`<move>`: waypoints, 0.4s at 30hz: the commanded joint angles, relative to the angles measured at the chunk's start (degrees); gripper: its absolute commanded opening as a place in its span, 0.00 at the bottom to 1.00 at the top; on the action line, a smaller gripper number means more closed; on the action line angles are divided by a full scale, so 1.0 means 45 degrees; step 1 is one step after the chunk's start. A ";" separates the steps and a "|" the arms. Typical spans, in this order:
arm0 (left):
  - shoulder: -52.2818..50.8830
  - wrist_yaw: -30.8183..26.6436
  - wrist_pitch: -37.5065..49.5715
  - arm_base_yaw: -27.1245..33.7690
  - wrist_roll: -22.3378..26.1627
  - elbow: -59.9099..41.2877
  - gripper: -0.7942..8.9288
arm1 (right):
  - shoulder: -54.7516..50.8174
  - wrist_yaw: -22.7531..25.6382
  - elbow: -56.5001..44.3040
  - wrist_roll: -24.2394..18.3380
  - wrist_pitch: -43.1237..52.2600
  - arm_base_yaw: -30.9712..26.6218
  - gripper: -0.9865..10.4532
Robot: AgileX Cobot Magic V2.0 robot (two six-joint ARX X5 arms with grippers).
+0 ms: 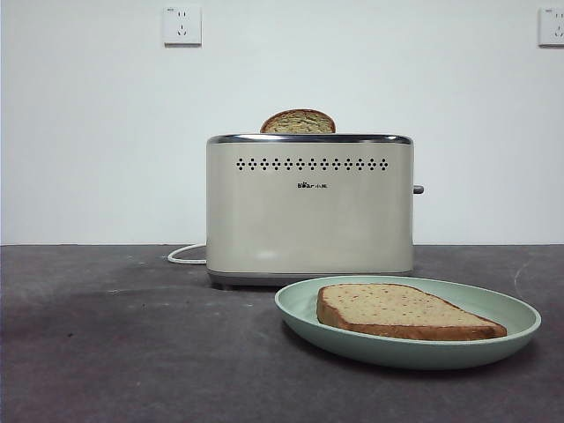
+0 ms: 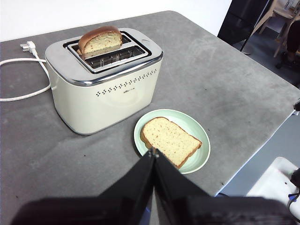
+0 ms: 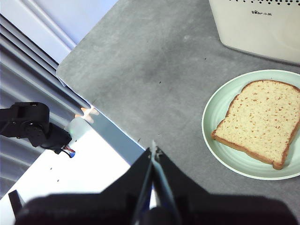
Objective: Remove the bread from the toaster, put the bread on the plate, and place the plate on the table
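Your bread (image 1: 401,311) lies flat on the plate (image 1: 520,310), which sits on the table (image 1: 123,352) just in front of the toaster (image 1: 308,211). A second slice (image 1: 298,122) stands in a toaster slot. Both the left gripper (image 2: 153,151) and right gripper (image 3: 153,150) are pressed together, empty, hanging above the table's edges.

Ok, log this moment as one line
bread in toaster slot | second slice on plate | left fingers, right fingers shut, idle

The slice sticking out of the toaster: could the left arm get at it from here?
Probably yes: the slice stands clear above the toaster, nothing covers it, and the shut left gripper hangs back from the plate.
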 commanded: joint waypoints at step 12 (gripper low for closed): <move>-0.0029 -0.2089 0.1039 0.0000 0.1287 -0.0005 0.08 | -0.0010 0.0039 -0.0019 0.0068 0.0097 0.0029 0.09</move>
